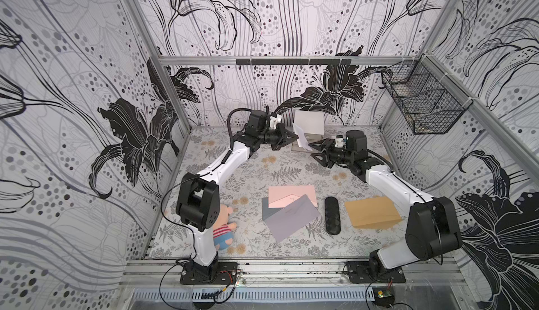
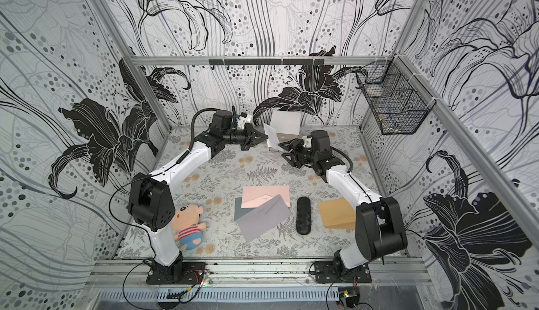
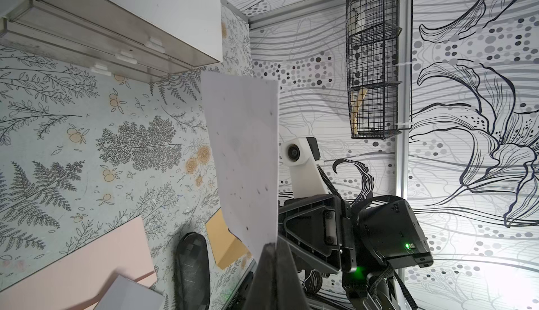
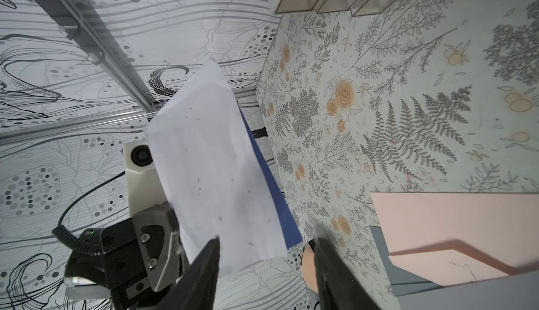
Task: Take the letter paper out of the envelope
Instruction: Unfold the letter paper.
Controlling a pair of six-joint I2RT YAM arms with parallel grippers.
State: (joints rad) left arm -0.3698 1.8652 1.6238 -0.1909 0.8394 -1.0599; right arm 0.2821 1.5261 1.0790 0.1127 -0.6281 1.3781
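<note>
White and speckled, the envelope (image 1: 301, 136) hangs in the air over the 12 o'clock end of the worktop (image 1: 285, 171). The left gripper (image 1: 295, 137) pinches it at one corner, jaws closed on it. Along one long side a blue strip (image 4: 271, 183) peeks out, probably the letter paper, and by the look of it mostly inside. The right gripper (image 4: 267, 240) stands half wide, jaws either side of the envelope's lower end and gripping nothing. So lifting and presenting look done; seizing the blue sheet and drawing it clear remain.
</note>
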